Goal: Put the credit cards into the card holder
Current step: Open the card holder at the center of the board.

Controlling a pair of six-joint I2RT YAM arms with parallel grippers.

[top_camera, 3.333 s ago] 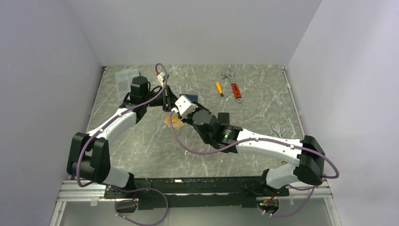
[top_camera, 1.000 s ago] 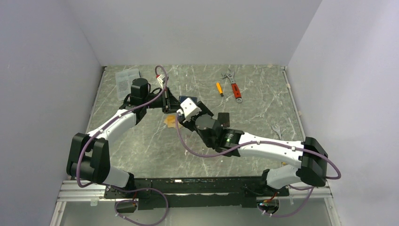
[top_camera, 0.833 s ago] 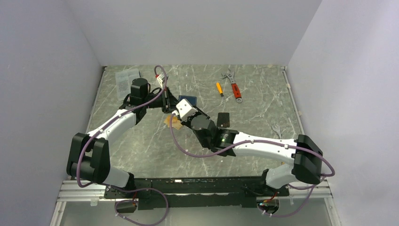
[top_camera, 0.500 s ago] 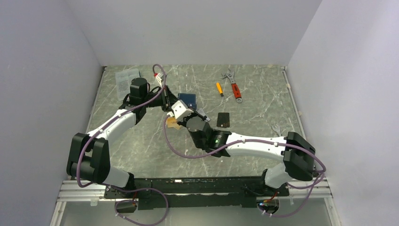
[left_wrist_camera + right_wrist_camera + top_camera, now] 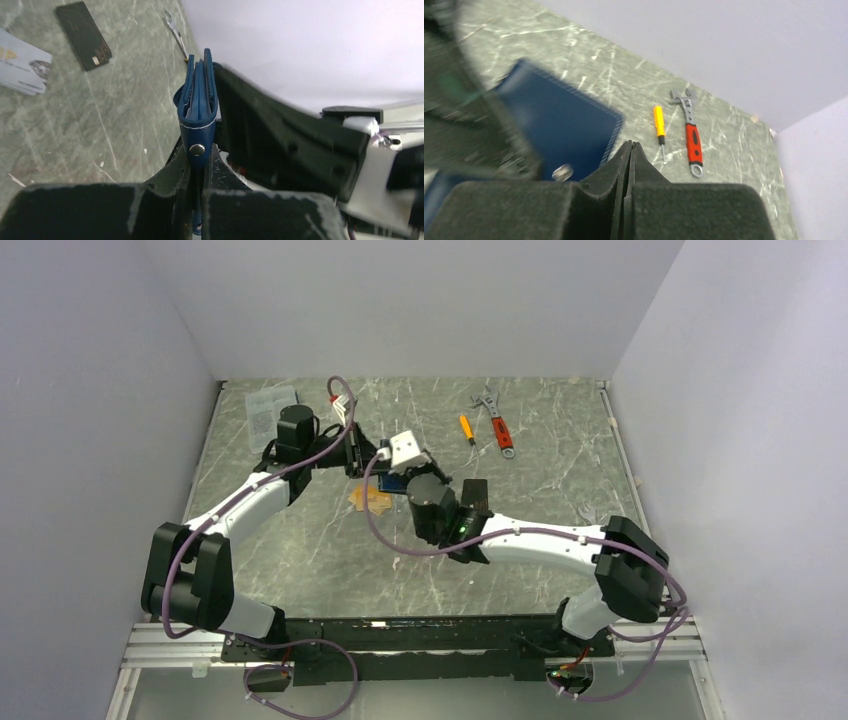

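1. Left wrist: one card holder (image 5: 198,105), navy, stands edge-on. Its snap-tab end is clamped in the left gripper (image 5: 197,167), and its leaves are slightly parted at the top. A black card (image 5: 82,35) at 10 o'clock and a silver card (image 5: 22,62) at 9 o'clock lie loose on the table (image 5: 125,125).
2. Right wrist: the right gripper (image 5: 629,150) has its fingers pressed flat together, with no card showing between them. The holder's blue face lies at 9 o'clock. A screwdriver (image 5: 658,120) and a wrench (image 5: 689,132) lie at 1 o'clock.
3. Top external: within the last second the right gripper has snapped closed and shifted a little beside the holder. The orange cards lie at 7 o'clock of it. Judgement: the pinch was probably meant for a card, but whether one came along cannot be told, so no insertion is confirmed.
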